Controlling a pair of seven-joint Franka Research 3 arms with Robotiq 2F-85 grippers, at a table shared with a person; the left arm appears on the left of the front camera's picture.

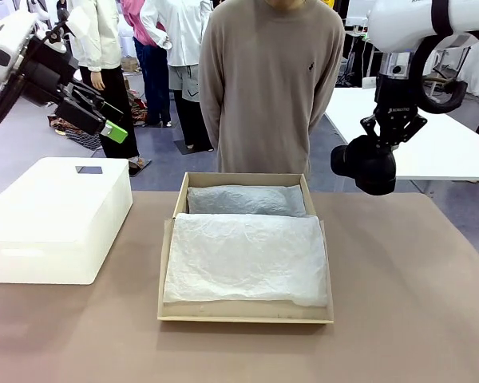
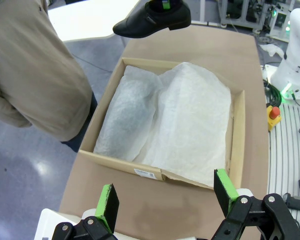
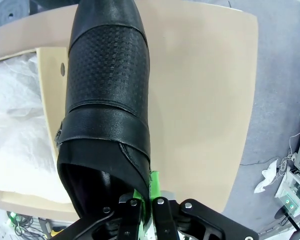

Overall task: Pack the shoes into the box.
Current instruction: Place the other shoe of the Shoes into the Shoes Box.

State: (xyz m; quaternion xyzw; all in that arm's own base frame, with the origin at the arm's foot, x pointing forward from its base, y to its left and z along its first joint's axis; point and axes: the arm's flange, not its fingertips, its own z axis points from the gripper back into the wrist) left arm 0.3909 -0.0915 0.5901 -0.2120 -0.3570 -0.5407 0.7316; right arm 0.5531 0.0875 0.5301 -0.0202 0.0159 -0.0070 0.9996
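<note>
Pinches shoe [image 3: 107,90] collar in right gripper [image 3: 147,192], perforations plain at that wrist; spreads left gripper [image 2: 166,192] empty; box [image 2: 237,135] sticker [image 2: 145,173] illegible.

The front camera sat on the robot's side of the bench [image 1: 415,335] and looked across at the person [image 1: 273,88] on the far side. The left wrist camera hung high and looked down past the left pincer [image 2: 165,185] at the box [image 2: 237,140]. The right wrist camera sat very close to the shoe [image 3: 107,80] in the right pincer [image 3: 146,192]. All three saw the box and bench.
</note>
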